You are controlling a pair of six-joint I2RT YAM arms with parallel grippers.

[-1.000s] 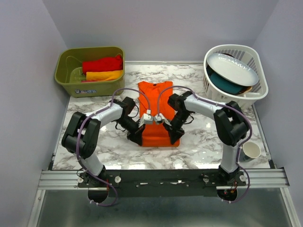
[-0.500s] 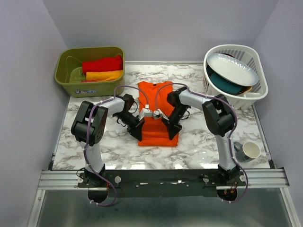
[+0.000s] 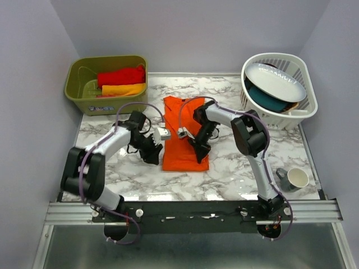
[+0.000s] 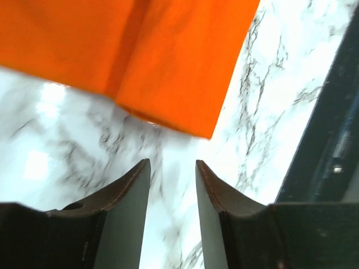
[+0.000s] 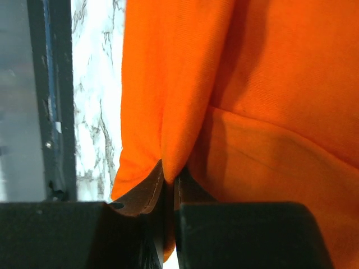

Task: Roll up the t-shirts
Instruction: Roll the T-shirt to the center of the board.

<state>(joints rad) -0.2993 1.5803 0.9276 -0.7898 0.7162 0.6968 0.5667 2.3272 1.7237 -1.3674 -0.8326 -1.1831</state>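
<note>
A vivid orange t-shirt [image 3: 182, 134] lies folded into a narrow strip in the middle of the marble table. My right gripper [image 3: 201, 156] is at its near right edge, shut on a raised fold of the orange cloth [image 5: 170, 171]; the rest of the shirt [image 5: 269, 84] fills that wrist view. My left gripper [image 3: 152, 158] sits just left of the shirt, off the cloth. Its jaws [image 4: 173, 168] stand open over bare marble, with the shirt's corner [image 4: 140, 56] ahead of them. A red t-shirt [image 3: 120, 75] and a yellow-orange t-shirt [image 3: 123, 89] lie in the green bin.
The green bin [image 3: 112, 103] stands at the back left. A white basket [image 3: 269, 116] at the back right holds a white plate [image 3: 275, 81] and a teal dish [image 3: 269, 100]. A mug [image 3: 295, 179] lies near the table's right front edge.
My left gripper has opened, let go of the orange shirt and drawn off to the left. The right gripper stays shut on the cloth and has shifted slightly left.
</note>
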